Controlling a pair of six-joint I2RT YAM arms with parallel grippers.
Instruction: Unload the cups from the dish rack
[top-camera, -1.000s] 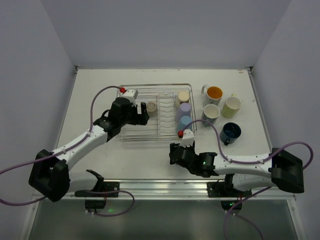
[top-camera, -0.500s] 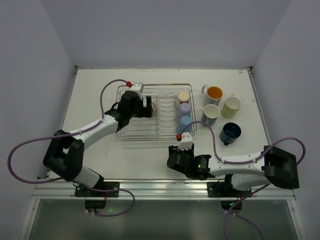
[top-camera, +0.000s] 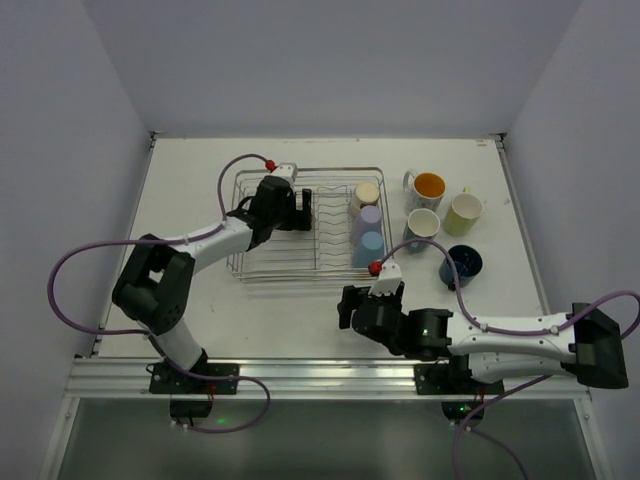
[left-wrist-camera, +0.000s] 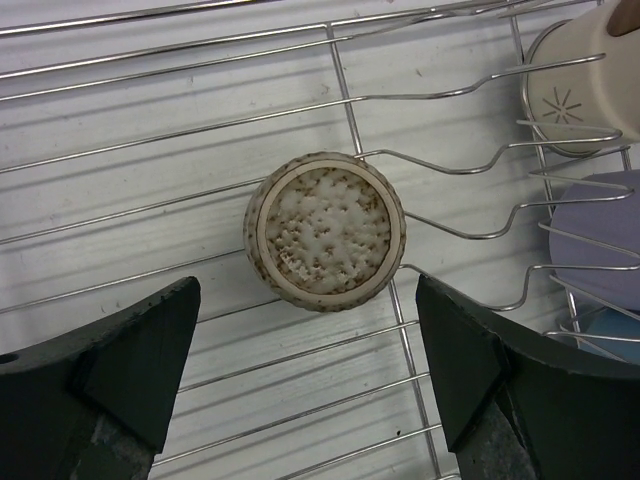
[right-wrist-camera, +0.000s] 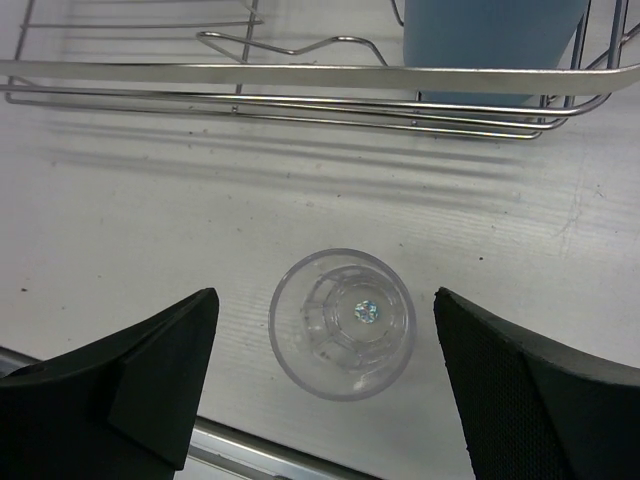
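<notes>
Over the left half of the dish rack (top-camera: 310, 171): left gripper (top-camera: 299, 207), spread wide. Seen from the left wrist, fingers (left-wrist-camera: 130, 350) either side of a speckled beige cup (left-wrist-camera: 325, 230), clear of it on both sides. Upside down on the rack's floor wires, base upward, just left of the plate-slot wires.

At the rack's right end, a row of three cups: cream (top-camera: 367, 193) farthest, lavender (top-camera: 370, 216) in the middle, light blue (top-camera: 369, 245) nearest.

Above the white table (top-camera: 200, 300) in front of the rack's near right corner: right gripper (top-camera: 352, 303), also wide open. In the right wrist view, a clear glass cup (right-wrist-camera: 342, 322) upright on the table between the fingers (right-wrist-camera: 150, 370), touched by neither, just outside the rack's near rim.

To the right of the rack, four mugs standing apart: white with orange inside (top-camera: 428, 186), yellow-green (top-camera: 463, 212), grey with a pale inside (top-camera: 422, 224), dark blue (top-camera: 461, 265) nearest.
</notes>
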